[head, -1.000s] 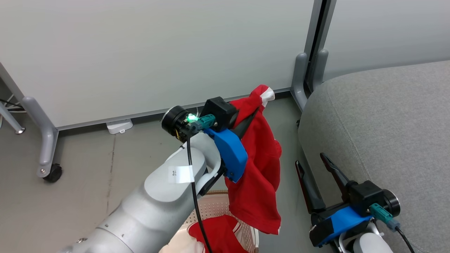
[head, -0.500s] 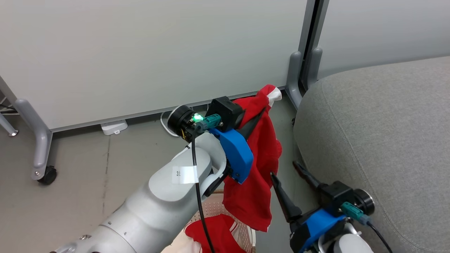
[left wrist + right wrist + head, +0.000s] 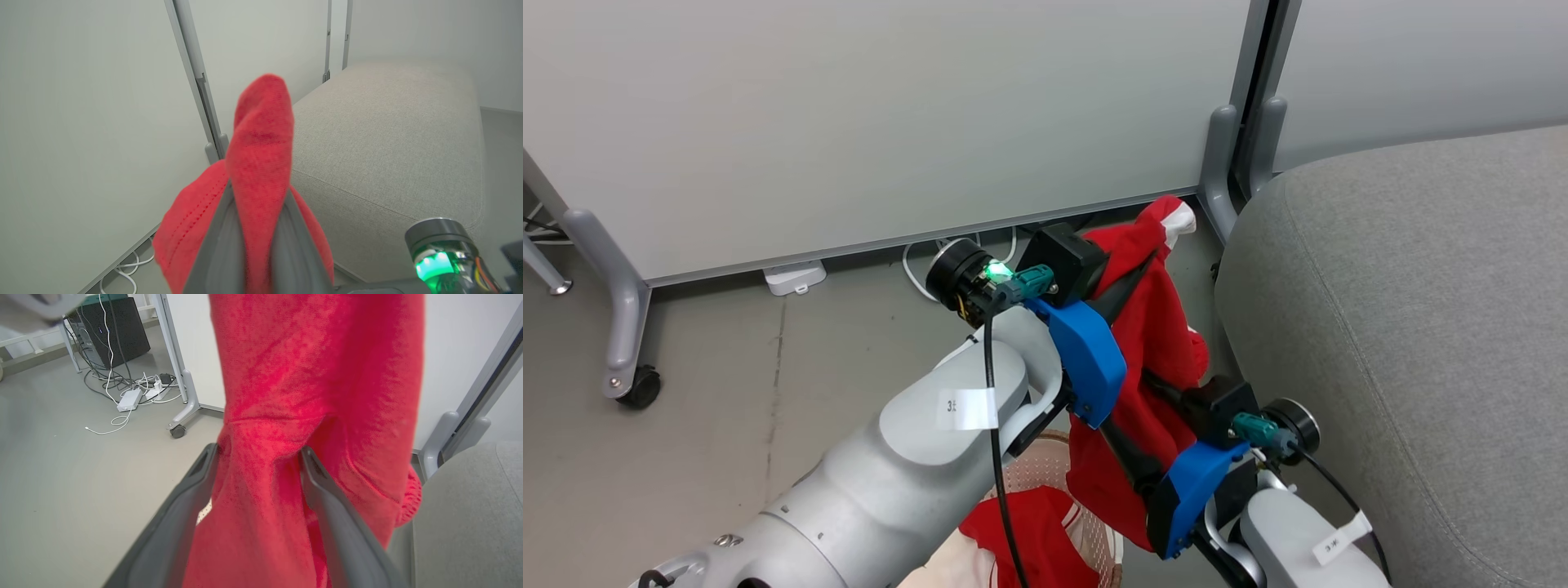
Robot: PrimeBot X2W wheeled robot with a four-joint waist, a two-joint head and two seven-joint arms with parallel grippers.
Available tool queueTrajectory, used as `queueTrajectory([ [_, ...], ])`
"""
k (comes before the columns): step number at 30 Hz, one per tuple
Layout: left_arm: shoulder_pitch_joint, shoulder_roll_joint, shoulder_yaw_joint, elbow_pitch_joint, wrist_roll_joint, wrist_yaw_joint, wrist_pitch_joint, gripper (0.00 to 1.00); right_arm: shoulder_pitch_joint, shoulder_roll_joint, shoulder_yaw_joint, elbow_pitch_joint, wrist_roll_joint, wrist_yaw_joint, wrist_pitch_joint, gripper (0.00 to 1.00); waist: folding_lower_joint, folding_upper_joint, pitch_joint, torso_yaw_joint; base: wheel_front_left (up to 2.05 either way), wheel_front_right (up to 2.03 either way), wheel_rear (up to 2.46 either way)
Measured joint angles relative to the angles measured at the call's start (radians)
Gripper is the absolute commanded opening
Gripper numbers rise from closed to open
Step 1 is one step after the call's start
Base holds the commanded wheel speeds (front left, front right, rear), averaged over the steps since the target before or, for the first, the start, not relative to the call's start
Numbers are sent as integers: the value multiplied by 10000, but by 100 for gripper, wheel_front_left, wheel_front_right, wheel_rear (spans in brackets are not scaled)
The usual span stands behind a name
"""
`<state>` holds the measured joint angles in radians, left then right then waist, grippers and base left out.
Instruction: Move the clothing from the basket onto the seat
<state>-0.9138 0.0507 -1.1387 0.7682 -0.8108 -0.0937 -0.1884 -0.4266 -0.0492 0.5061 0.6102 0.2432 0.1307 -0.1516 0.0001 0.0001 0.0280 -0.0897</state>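
Bright, even light, faint soft shadows on the floor (image 3: 727,425); the near red cloth (image 3: 261,134) and fingers (image 3: 218,257) blur in wrist views.

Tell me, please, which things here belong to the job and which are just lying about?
Job: hanging red garment, clamped by left gripper, right gripper open around it; second red garment; basket; seat.
Lying about: partition panels; floor cables; black box.

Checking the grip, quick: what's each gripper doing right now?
Left gripper: shut on the soft bright-red fabric garment.
Right gripper: open, straddling that garment.
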Motion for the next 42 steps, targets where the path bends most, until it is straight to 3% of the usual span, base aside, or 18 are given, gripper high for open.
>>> queueTrajectory([
  [13,-64,-4,-514,-56,-431,52,-104,0,-1439,-2,614,2094,844,0,-558,100,0,0,-21,206,0,0,0],
  [14,-64,-4,-514,-56,-431,52,-104,0,-1439,-2,614,2094,844,0,-558,93,0,0,-21,206,0,0,0],
  [15,-74,-2,-583,-52,-491,56,-117,0,-1462,-2,740,2253,999,0,-566,32,0,0,-22,211,0,0,0],
  [16,-80,-2,-614,-48,-520,59,-125,0,-1495,0,786,2309,1043,0,-598,0,0,0,-22,211,0,0,0],
  [36,-170,-4,-876,313,-965,132,-337,1,-1909,-2,1028,2968,1465,0,-978,0,0,0,-21,107,0,0,0],
  [37,-173,-4,-878,311,-978,136,-357,20,-1921,-2,1037,2984,1465,0,-993,0,-1,0,-20,102,0,0,0],
  [38,-186,-4,-878,303,-972,148,-433,52,-1936,-2,1037,2999,1465,0,-1009,0,-1,0,-20,99,0,0,0],
  [39,-210,-4,-872,290,-965,176,-476,100,-1957,-2,1037,3007,1465,0,-1011,0,-1,0,-21,98,0,0,0],
  [42,-226,-4,-867,286,-1009,228,-531,100,-1973,-2,1057,3009,1467,0,-1053,0,0,0,-42,101,0,0,0],
])
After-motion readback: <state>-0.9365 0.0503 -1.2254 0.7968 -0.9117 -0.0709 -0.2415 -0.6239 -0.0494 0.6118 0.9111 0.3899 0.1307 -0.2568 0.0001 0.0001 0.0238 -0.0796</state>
